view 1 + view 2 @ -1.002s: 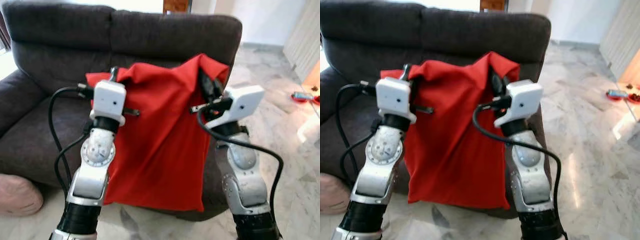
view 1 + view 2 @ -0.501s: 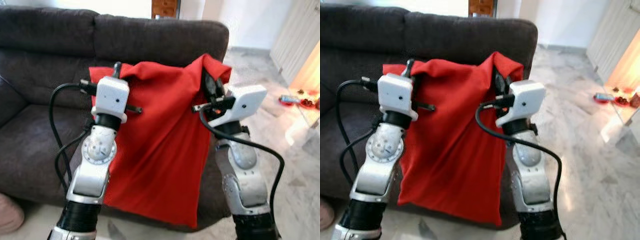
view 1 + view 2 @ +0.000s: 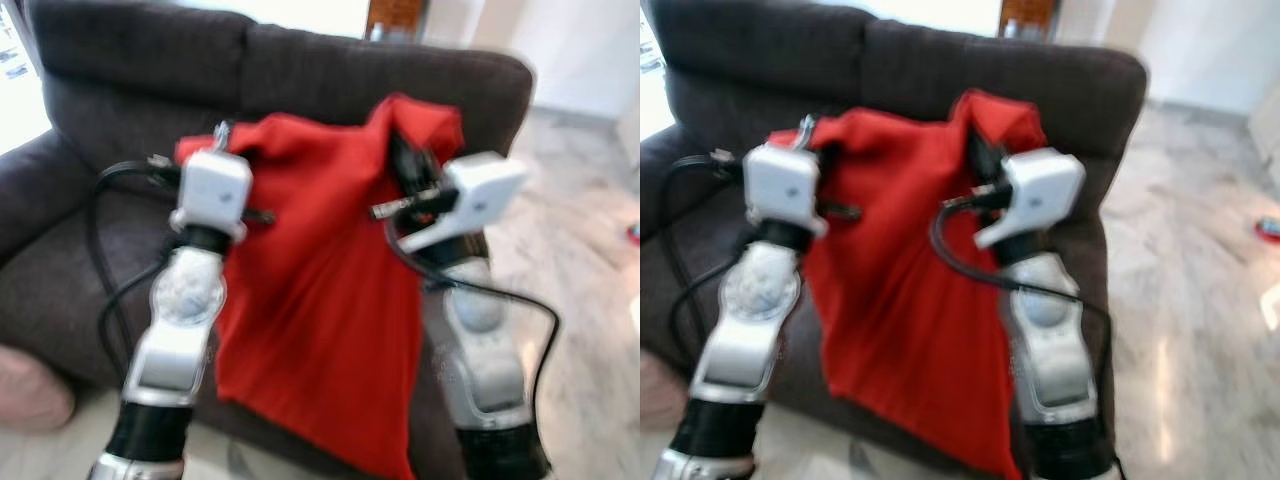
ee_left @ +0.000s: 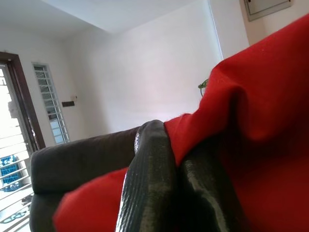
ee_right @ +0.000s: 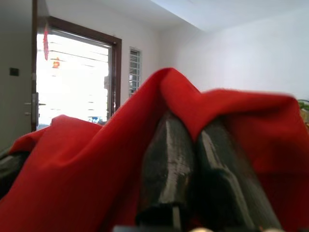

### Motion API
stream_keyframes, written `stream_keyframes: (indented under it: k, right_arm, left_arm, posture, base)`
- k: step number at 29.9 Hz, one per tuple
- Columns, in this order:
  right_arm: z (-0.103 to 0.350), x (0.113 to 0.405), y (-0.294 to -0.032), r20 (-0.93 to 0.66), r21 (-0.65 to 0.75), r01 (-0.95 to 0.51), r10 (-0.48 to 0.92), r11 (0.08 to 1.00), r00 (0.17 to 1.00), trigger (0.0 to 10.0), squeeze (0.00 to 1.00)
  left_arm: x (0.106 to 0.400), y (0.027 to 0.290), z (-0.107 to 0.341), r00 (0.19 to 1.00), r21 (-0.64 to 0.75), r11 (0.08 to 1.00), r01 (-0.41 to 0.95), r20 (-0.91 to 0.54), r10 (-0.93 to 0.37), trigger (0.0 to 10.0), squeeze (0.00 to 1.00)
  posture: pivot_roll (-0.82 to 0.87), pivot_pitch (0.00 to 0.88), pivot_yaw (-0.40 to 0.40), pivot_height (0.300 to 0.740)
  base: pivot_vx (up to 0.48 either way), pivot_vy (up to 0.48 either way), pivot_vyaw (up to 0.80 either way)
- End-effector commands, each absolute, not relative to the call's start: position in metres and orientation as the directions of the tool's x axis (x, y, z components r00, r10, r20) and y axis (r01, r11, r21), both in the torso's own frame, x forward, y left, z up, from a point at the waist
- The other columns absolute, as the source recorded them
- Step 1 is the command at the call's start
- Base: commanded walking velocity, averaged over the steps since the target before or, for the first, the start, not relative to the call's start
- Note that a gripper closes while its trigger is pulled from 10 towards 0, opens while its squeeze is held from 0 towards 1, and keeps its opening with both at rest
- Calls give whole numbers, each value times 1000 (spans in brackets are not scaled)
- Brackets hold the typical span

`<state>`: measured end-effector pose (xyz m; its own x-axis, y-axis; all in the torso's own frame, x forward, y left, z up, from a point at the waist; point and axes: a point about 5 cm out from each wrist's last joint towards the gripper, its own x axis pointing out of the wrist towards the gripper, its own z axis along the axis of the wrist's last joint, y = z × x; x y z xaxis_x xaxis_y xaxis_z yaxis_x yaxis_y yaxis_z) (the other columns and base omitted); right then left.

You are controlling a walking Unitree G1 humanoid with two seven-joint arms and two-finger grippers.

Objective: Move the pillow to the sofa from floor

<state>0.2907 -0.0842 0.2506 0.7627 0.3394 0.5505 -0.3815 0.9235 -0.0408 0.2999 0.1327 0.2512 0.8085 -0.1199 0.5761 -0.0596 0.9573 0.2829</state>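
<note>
So the robot's got the red pillow [image 3: 320,300] up off the floor, hanging like a limp sack between its two arms, right in front of the dark grey sofa [image 3: 120,110]. The bottom corner of it dangles down past the front edge of the seat, so it isn't resting on the cushions.

The left gripper [image 4: 178,164] is pinched tight on one top corner. The left wrist view is the one that really shows it: two black fingers [image 4: 149,183] pressed together with red cloth squeezed in the seam between them, and the sofa's back plus a white wall and a barred window behind. From the head views you mostly get the white wrist box and a bit of black poking above the fabric, so the grip itself is hard to read there.

Same deal on the other side. The right gripper [image 5: 195,145] is closed on the other top corner, and the right wrist view shows the cloth draped over both fingertips like a little tent, with a bright doorway behind.

The head views give the stuff the wrist cams can't: the whole pillow, the sofa's armrest, the marble floor [image 3: 1200,300] off to the robot's right, and a pink cushion [image 3: 30,390] sitting on the floor by the sofa's base at the left. Both head views are a bit blurry.
</note>
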Motion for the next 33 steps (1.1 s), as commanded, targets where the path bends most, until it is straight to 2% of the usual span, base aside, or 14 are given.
stream_keyframes:
  k: [1,8,9,12,18,25,33]
  right_arm:
    - [266,285,-92,615,-53,-362,316,931,723,10000,0]
    - [259,287,-90,588,-51,-363,321,931,742,10000,0]
    - [255,289,-92,576,-43,-349,308,936,757,10000,0]
    - [251,291,-95,558,-38,-328,292,944,776,10000,0]
    - [240,294,-95,515,-44,-329,303,943,802,10000,0]
    - [228,295,-90,466,-68,-343,334,937,819,10000,0]
    - [211,297,-90,403,-93,-342,349,935,846,10000,0]
  left_arm:
    - [293,117,267,746,281,960,-15,642,-176,10000,0]
    - [297,112,257,782,301,953,44,583,-220,10000,0]
    - [300,105,244,808,331,935,127,512,-291,10000,0]
    - [302,99,230,832,333,918,216,430,-351,10000,0]
    - [296,86,201,816,409,821,398,250,-521,10000,0]
    - [296,86,191,810,432,784,446,178,-559,10000,0]
    - [302,98,176,862,485,778,399,91,-499,10000,0]
  posture:
    - [-24,0,-50,740]
    - [-23,0,-50,740]
    - [-24,0,-49,740]
    - [-25,0,-49,740]
    - [-23,0,-50,740]
    - [-21,0,-50,740]
    - [-21,0,-51,740]
  base:
    - [311,0,0]
    - [264,0,0]
    - [0,0,0]
    - [0,0,0]
    - [0,0,0]
    - [0,0,0]
    - [0,0,0]
